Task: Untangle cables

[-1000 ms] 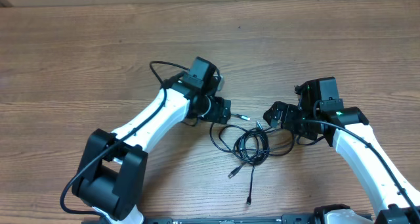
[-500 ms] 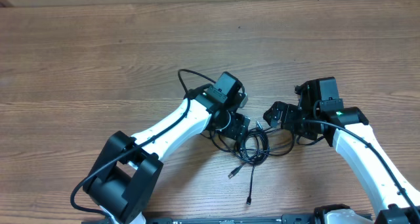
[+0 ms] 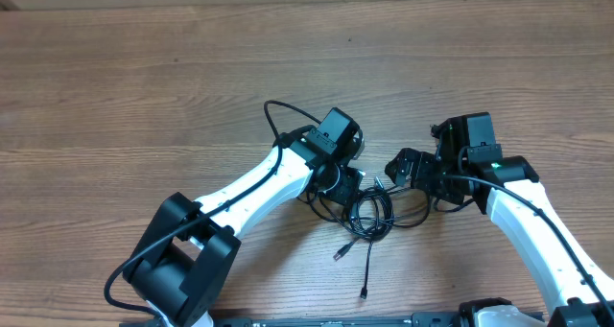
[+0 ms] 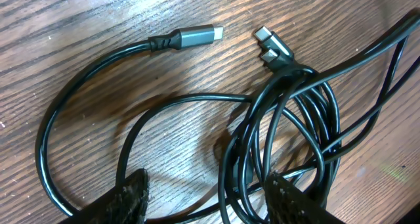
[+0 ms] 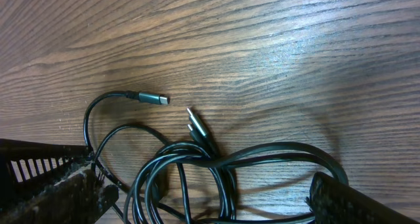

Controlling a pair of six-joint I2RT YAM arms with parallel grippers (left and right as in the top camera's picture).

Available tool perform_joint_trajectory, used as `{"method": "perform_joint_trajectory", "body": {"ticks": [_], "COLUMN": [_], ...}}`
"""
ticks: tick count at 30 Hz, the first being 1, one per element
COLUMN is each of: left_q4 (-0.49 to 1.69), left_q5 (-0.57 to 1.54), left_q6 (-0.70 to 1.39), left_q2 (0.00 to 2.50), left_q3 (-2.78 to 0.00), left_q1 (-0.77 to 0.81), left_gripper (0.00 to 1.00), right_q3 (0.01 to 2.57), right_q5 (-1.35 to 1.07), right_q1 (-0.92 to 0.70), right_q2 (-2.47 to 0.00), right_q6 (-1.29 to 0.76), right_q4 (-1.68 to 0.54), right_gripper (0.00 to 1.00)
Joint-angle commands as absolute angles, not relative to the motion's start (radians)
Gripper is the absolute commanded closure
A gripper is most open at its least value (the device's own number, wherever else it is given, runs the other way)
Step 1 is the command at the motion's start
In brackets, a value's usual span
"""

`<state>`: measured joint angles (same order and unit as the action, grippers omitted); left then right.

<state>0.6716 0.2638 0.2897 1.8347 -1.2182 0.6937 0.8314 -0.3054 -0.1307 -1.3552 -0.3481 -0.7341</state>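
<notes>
The cables (image 3: pixel 370 212) lie as a tangled black coil between my two arms, with two loose plug ends (image 3: pixel 364 291) trailing toward the front edge. My left gripper (image 3: pixel 345 185) is down on the coil's left side. In the left wrist view its fingers (image 4: pixel 131 198) stand apart astride several strands of the cables (image 4: pixel 239 165), open and not pinching them. A grey-tipped plug (image 4: pixel 195 35) and a pair of plugs (image 4: pixel 269 43) lie just ahead. My right gripper (image 5: pixel 207 191) is wide open over the coil (image 5: pixel 197 159), at the coil's right side (image 3: pixel 401 167).
The bare wooden table (image 3: pixel 144 78) stretches to the left and back. A thicker black wire (image 3: pixel 278 116) loops up off the left arm's wrist. The two wrists stand close together over the coil.
My left arm has swung right onto the coil's left side, and its jaws have narrowed. The right arm and the cables have not moved.
</notes>
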Motion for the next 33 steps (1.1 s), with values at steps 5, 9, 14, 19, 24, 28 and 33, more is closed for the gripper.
{"method": "perform_joint_trajectory", "body": {"ticks": [5,9,14,19,24,28,33], "left_q4": [0.655,0.685,0.776,0.833,0.825,0.802,0.751], "left_q5": [0.256,0.263,0.264,0.305,0.305,0.323,0.393], "left_q6": [0.386,0.511,0.635,0.738,0.900,0.952,0.950], "left_q2": [1.846,1.846,1.846,1.846,1.856,1.926,2.008], "left_q3": [-1.213,-1.213,-1.213,-1.213,-1.213,-1.213,-1.213], "left_q1": [0.699,0.702,0.702,0.702,0.713,0.742,0.782], "left_gripper": [0.40,0.45,0.25,0.17,0.27,0.33,0.61], "right_q3": [0.857,0.857,0.857,0.857,0.857,0.857,0.857], "right_q5": [-0.292,-0.292,-0.292,-0.292,-0.292,-0.292,-0.292], "right_q1": [-0.130,-0.130,-0.130,-0.130,-0.130,-0.130,-0.130], "right_q2": [-1.354,-1.354,-1.354,-1.354,-1.354,-1.354,-1.354], "right_q6": [-0.356,-0.356,-0.356,-0.355,-0.356,-0.356,-0.356], "right_q4": [-0.731,-0.731,-0.731,-0.731,-0.731,-0.731,-0.731], "right_gripper": [0.00,0.00,0.00,0.00,0.00,0.00,0.00]}}
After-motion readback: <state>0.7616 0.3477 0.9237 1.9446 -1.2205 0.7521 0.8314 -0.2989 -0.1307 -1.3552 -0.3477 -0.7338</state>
